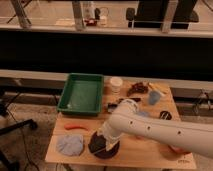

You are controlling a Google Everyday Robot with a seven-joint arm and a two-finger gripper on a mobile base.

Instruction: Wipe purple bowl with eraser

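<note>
The purple bowl sits near the front edge of the wooden table, left of centre. My white arm reaches in from the lower right, and my gripper is down inside the bowl. The eraser is not distinguishable; it is hidden under the gripper, if present.
A green tray stands at the back left. A blue cloth lies left of the bowl, an orange carrot-like item behind it. A white cup, a blue cup and dark items stand at the back.
</note>
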